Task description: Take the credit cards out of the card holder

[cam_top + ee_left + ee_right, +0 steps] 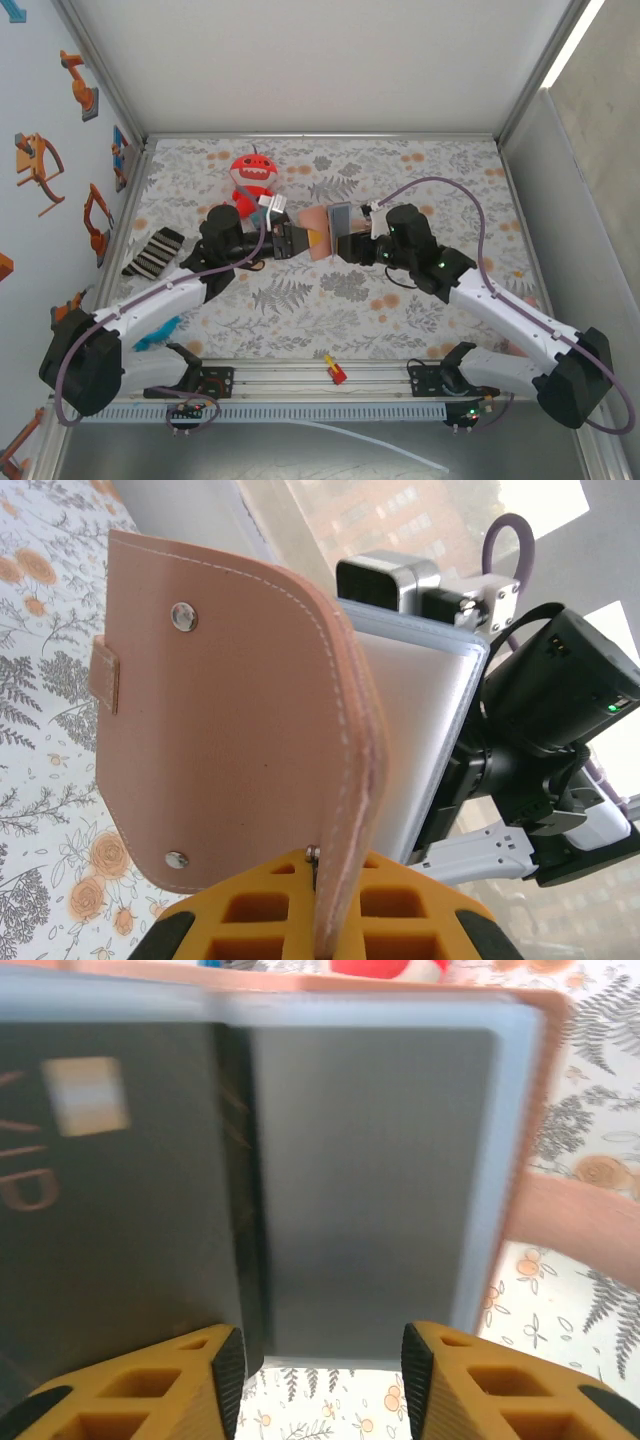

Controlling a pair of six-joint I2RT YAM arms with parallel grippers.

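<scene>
The card holder (318, 232), a tan leather-like bifold, hangs open above the middle of the table. My left gripper (335, 885) is shut on the edge of its tan cover (220, 730), and the pale blue-grey inside (410, 740) faces away toward the right arm. In the right wrist view, a dark credit card (100, 1180) with a pale chip and gold letters sits in the left pocket, next to a grey pocket (370, 1180). My right gripper (322, 1360) is open at the holder's lower edge, with its left fingertip (228, 1355) beside the dark card's corner.
A red plush toy (255, 178) lies behind the left gripper. A black-and-white striped sock (153, 252) is at the left, and a teal object (160, 330) lies under the left arm. A small red-and-yellow piece (335, 372) rests on the front rail. Walls enclose the table.
</scene>
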